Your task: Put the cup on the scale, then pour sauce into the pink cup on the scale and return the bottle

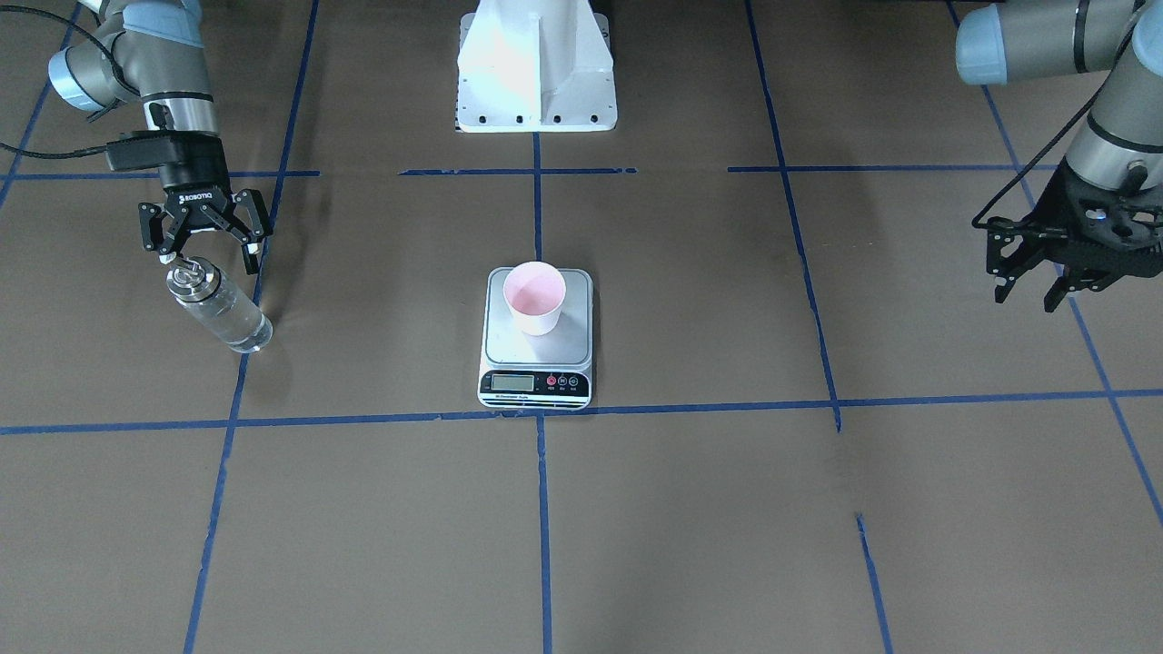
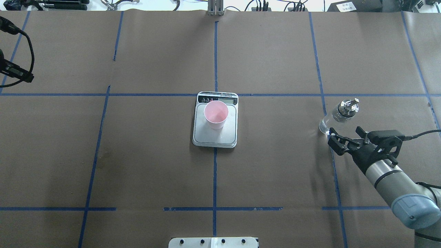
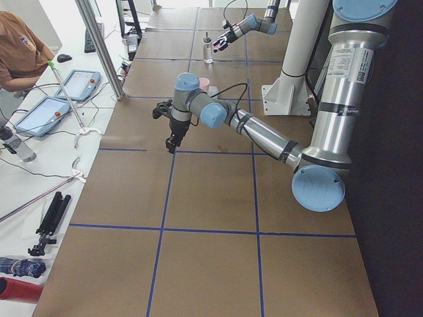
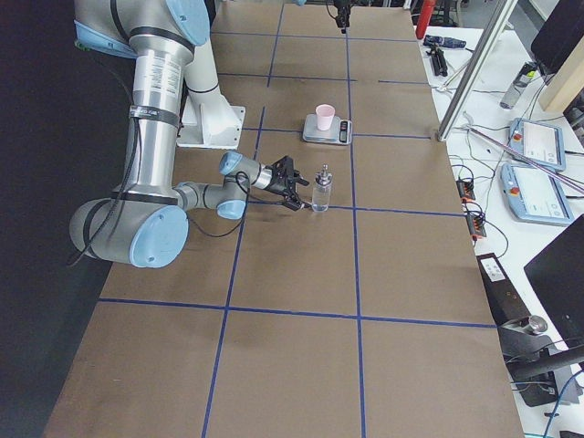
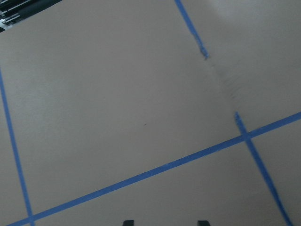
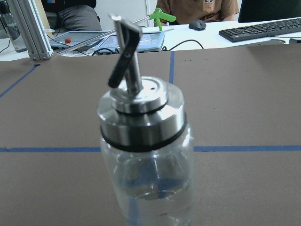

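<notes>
The pink cup (image 1: 536, 295) stands upright on the scale (image 1: 536, 363) at the table's middle; both also show in the overhead view, the cup (image 2: 216, 113) on the scale (image 2: 215, 139). The glass bottle (image 1: 218, 304) with the silver pour-spout cap stands upright on the table at my right, with clear sauce (image 6: 146, 197) in it. My right gripper (image 1: 209, 262) is open and empty just on the robot side of the bottle (image 2: 339, 115), not touching it. My left gripper (image 1: 1027, 300) is open and empty, hovering far off at the left.
The table is brown paper with blue tape lines (image 2: 215, 62). The robot's white base (image 1: 536, 68) stands behind the scale. Operators, tablets and a keyboard (image 6: 263, 30) lie beyond the table's far edge.
</notes>
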Motion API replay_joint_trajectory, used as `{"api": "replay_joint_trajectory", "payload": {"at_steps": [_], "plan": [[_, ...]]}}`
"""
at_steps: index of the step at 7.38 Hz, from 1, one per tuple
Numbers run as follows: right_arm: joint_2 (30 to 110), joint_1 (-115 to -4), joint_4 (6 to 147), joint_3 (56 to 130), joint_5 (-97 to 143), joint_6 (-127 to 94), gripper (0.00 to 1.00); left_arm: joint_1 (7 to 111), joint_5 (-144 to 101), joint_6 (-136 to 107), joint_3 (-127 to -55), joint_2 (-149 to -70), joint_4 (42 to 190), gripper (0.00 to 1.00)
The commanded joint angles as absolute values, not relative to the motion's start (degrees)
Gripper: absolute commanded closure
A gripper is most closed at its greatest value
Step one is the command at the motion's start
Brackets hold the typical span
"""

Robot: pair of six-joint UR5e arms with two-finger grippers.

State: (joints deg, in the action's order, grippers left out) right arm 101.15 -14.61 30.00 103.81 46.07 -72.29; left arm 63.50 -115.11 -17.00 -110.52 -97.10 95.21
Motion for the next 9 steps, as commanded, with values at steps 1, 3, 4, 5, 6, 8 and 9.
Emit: {"api": "replay_joint_trajectory", "payload": {"at_steps": [1, 3, 4, 5, 6, 8, 9], "plan": [[98.54, -14.50, 30.32, 100.66, 44.22, -71.64, 0.00, 64.07, -116.63, -16.08, -110.65, -95.71, 95.36, 0.45], [95.99, -14.41, 30.32, 98.00, 43.15, -70.93, 0.00, 63.99, -116.81, -16.17, -110.74, -95.71, 95.27, 0.45], [95.98, -14.50, 30.32, 97.91, 42.98, -70.49, 0.00, 63.98, -116.81, -16.17, -110.74, -95.71, 95.27, 0.45], [95.80, -14.50, 30.32, 97.91, 42.54, -70.49, 0.00, 63.98, -116.81, -16.17, -111.00, -95.80, 95.27, 0.45], [95.37, -14.41, 30.32, 97.39, 42.19, -70.40, 0.00, 63.90, -116.72, -16.17, -111.61, -95.80, 95.10, 0.45], [93.87, -14.94, 30.59, 96.94, 41.84, -70.40, 0.00, 63.90, -116.81, -16.17, -111.62, -95.98, 95.10, 0.45], [93.87, -15.38, 30.59, 96.42, 41.75, -70.40, 0.00, 63.90, -116.72, -16.17, -111.80, -95.89, 95.10, 0.45]]}}
